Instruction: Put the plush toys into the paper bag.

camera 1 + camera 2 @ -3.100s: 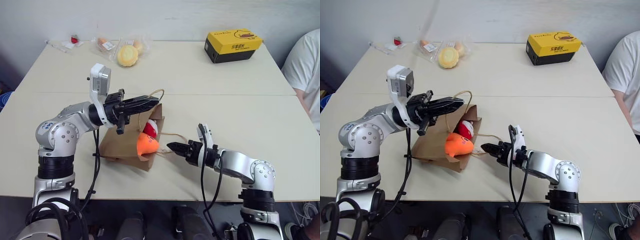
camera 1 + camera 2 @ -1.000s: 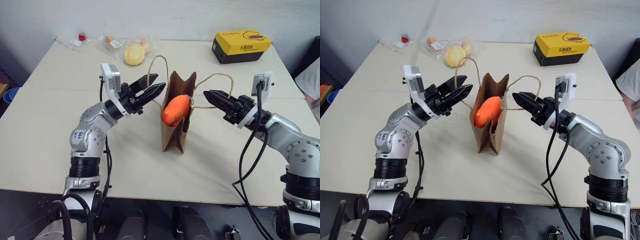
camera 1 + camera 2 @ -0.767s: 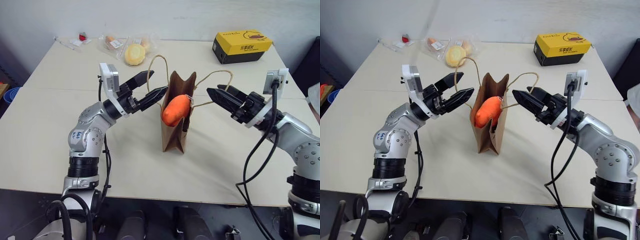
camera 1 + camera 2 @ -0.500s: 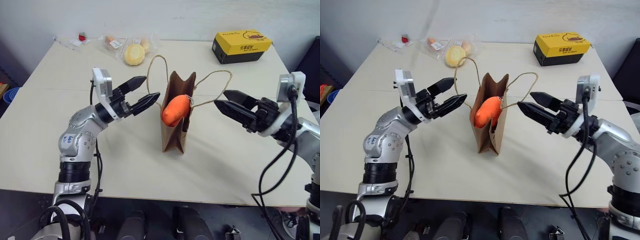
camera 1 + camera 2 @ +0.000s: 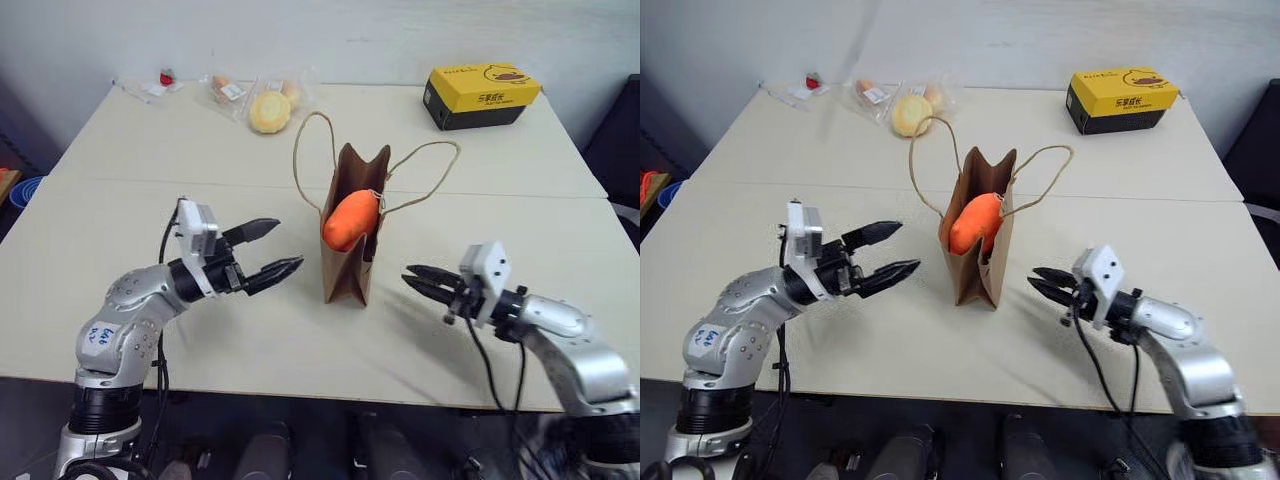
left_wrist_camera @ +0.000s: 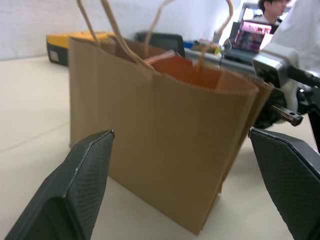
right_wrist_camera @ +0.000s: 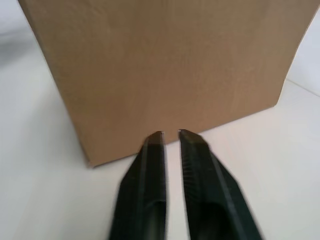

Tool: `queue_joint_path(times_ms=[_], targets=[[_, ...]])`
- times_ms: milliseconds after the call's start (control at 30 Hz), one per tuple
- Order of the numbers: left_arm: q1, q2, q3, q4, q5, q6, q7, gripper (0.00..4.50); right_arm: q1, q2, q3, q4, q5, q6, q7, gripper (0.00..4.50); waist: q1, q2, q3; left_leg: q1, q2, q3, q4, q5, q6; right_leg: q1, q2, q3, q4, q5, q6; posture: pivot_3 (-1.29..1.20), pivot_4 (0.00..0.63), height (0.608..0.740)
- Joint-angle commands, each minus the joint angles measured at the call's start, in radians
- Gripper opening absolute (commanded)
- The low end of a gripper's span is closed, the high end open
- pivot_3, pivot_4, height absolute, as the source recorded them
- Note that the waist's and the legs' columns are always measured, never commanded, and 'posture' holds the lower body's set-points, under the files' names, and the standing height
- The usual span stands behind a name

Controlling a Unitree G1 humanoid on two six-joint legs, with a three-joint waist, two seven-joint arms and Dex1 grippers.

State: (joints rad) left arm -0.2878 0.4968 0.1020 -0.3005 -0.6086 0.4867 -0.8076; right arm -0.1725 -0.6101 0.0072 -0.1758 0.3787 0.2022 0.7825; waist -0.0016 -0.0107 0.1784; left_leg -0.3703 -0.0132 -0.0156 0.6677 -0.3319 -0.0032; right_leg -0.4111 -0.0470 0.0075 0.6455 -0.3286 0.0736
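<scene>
The brown paper bag (image 5: 348,262) stands upright on the table's middle, both cord handles (image 5: 305,160) arching free above it. An orange plush toy (image 5: 350,217) pokes out of its open top. My left gripper (image 5: 289,243) hovers well above the table to the bag's left, open, a short gap from the bag's side, nothing between its fingers (image 6: 75,190). To the bag's right, my right gripper (image 5: 407,276) is low over the table, shut and empty. Its tips (image 7: 170,135) point at the bag's lower wall (image 7: 165,65) without touching it.
A yellow-and-black box (image 5: 480,95) sits at the far right of the table. A wrapped round yellow item (image 5: 268,108), other clear packets (image 5: 225,88) and a small red thing (image 5: 165,75) lie at the far left. A person (image 6: 272,7) sits beyond the table.
Both grippers have dropped from beside the bag's handles and drawn back a little. The right gripper went from open to shut. The bag stays upright.
</scene>
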Motion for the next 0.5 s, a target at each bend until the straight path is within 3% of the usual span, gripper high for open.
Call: queue_joint_path(times_ms=[33, 233, 500], targets=[[0.011, -0.037, -0.035, -0.061, 0.038, -0.040, 0.052, 4.50, -0.033, 0.046, 0.046, -0.007, -0.057, -0.041, -0.023, 0.01, 0.000, 0.000, 0.000, 0.000, 0.000, 0.000, 0.000, 0.000, 0.000, 0.000, 0.000, 0.000, 0.000, 0.000, 0.000, 0.00, 0.150, 0.740], [0.019, -0.099, -0.067, -0.086, 0.078, -0.063, 0.133, 4.50, -0.074, 0.090, 0.119, -0.038, -0.089, 0.006, -0.014, 0.01, 0.001, 0.000, 0.000, -0.001, 0.000, 0.000, 0.000, 0.000, 0.000, 0.000, 0.000, 0.000, 0.000, 0.000, 0.000, 0.00, 0.150, 0.740], [0.041, -0.113, -0.084, -0.117, 0.075, -0.057, 0.164, 4.50, -0.166, 0.151, 0.182, -0.056, -0.099, 0.106, -0.026, 0.01, -0.002, 0.000, 0.000, 0.000, 0.000, 0.000, 0.000, 0.000, 0.000, -0.001, 0.000, 0.000, 0.001, 0.000, 0.000, 0.00, 0.150, 0.740]])
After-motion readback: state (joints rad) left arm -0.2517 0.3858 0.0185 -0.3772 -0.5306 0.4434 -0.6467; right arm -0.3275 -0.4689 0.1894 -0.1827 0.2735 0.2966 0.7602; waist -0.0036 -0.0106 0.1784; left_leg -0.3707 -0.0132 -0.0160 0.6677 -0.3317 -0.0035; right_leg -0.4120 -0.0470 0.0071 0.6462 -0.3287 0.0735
